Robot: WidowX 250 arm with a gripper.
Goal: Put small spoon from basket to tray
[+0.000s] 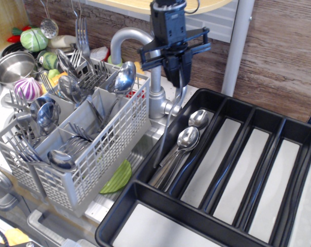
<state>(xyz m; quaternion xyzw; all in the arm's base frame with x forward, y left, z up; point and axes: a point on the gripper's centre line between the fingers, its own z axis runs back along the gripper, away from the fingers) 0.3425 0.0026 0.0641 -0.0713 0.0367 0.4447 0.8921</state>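
Note:
My gripper (176, 76) hangs in front of the faucet, above the left end of the tray, and is shut on the small spoon (168, 123). The spoon's thin handle hangs down, its lower end over the tray's leftmost long compartment. The black tray (119, 222) fills the right and front. Two small spoons (188, 137) lie in that leftmost compartment. The grey lattice basket (110, 140) stands at the left, full of spoons and forks.
A steel faucet (156, 100) rises between basket and tray, right behind the gripper. A steel pot (12, 64) and toy vegetables (33, 38) sit at the far left. A green piece (117, 177) lies under the basket's front corner. A grey post (237, 46) stands behind the tray.

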